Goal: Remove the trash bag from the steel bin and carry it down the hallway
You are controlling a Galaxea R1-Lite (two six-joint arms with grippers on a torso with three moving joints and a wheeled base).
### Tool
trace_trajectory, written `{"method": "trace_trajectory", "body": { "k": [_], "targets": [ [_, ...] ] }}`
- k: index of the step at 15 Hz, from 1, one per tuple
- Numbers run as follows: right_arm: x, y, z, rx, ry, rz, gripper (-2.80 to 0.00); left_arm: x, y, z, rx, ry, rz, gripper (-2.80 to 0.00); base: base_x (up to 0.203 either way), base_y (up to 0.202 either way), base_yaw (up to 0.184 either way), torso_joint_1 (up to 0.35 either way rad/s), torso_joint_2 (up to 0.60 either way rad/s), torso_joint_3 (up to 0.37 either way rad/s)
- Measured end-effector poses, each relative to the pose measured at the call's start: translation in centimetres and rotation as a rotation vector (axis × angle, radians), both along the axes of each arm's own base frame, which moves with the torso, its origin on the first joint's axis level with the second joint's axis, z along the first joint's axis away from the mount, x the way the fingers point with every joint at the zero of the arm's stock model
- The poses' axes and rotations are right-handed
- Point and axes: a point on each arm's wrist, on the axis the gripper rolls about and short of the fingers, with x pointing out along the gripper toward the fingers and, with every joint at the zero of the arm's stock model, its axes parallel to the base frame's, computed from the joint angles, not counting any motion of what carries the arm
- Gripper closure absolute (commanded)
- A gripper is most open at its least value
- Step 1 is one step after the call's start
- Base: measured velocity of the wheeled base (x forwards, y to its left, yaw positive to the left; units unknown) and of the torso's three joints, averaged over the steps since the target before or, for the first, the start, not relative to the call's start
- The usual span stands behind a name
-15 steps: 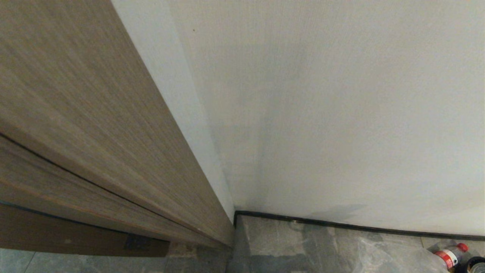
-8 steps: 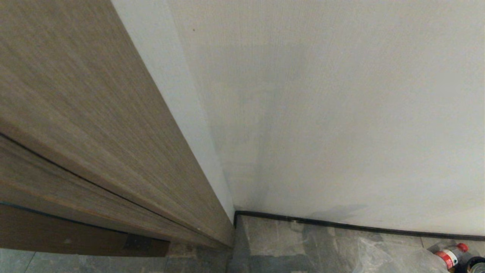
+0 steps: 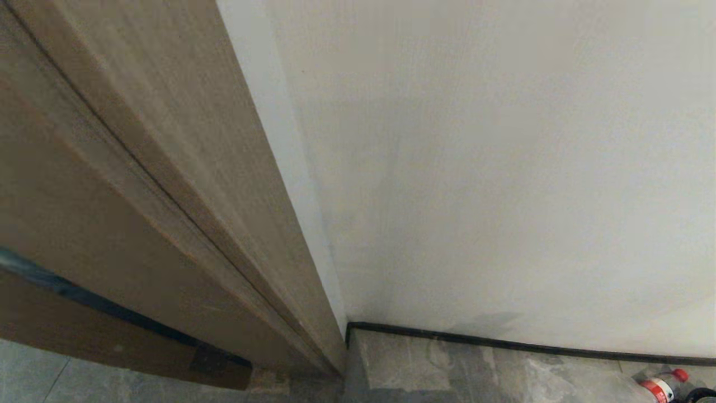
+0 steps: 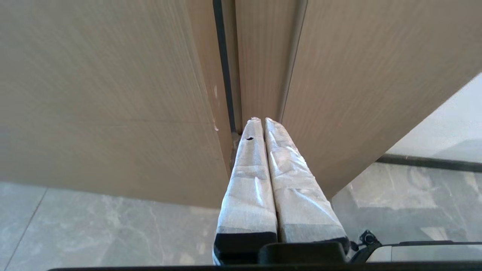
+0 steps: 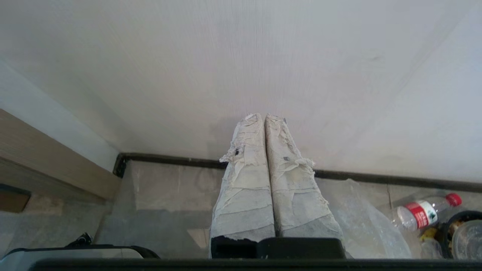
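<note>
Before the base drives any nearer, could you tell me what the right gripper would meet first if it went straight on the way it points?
Probably the white wall: the shut right gripper points at it above the black baseboard.

Soft indoor light, blurred head view

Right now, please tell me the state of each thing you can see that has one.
left end effector: shut, holding nothing
right end effector: shut, holding nothing
plastic bottle: lying on the floor, red cap on
clear plastic bag: on the floor, beside the bottle
wooden door: ajar
</note>
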Motion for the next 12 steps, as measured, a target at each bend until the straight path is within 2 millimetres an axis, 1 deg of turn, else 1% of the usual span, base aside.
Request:
{"method": "trace_trajectory", "body": {
  "k": [12],
  "targets": [
    [0.0,0.0,-0.01,-0.003,0.002,0.001,0.0,0.0,0.0,0.0,0.0,0.0,0.0,0.0,0.0,0.0,0.0,0.002,0.0,0.204]
  ]
}}
